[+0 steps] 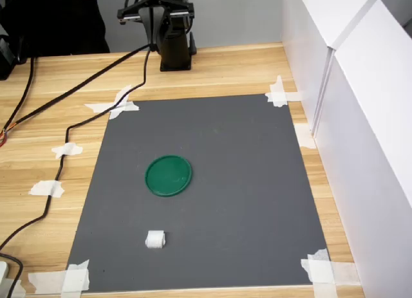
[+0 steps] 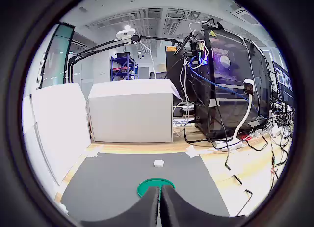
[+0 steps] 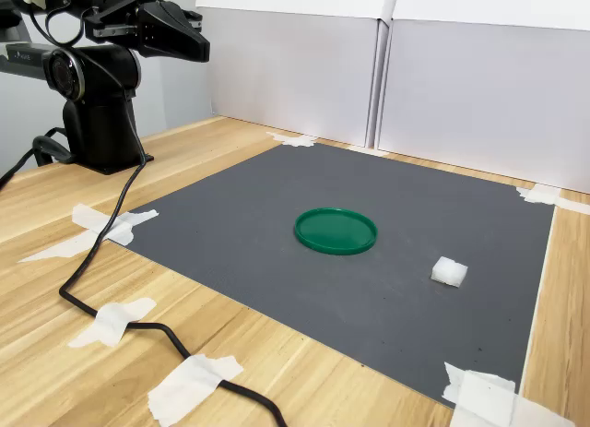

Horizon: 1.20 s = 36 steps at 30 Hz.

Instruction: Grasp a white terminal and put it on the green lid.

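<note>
A: White terminal [image 1: 155, 239], location?
B: On the grey mat [image 1: 244, 201], apart from the green lid [image 1: 168, 176], untouched.
A: Gripper [image 3: 189, 38]?
B: Raised above its base, well away; in the wrist view, fingers [image 2: 151, 207] pressed together, empty.

The arm [image 3: 92, 86] is sitting folded over its base at the far edge of the table, well above the surface. The gripper [image 2: 160, 197] is pointing level toward the near side, fingers [image 2: 149, 205] pressed together, holding nothing.
</note>
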### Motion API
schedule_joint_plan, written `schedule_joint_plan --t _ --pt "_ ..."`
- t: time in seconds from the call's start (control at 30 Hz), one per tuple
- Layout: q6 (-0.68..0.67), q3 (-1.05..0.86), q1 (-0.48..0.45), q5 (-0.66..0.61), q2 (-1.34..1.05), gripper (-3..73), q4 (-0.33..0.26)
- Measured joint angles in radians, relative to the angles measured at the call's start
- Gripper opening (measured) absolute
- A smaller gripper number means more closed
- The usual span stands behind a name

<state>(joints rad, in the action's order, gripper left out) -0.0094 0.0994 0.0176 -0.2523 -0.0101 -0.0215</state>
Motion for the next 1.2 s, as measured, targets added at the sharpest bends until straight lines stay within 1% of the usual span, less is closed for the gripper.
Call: schedule_joint_plan --t 0.9,1.03,1.2 --pt "0.000 -0.009 0.000 -0.004 -0.001 -1.2 -0.004" --pt "-0.009 0.031 0.000 -0.056 0.009 -1.2 -0.002" --pt "-0.035 0.183 0.000 -0.146 0.162 -1.2 0.009"
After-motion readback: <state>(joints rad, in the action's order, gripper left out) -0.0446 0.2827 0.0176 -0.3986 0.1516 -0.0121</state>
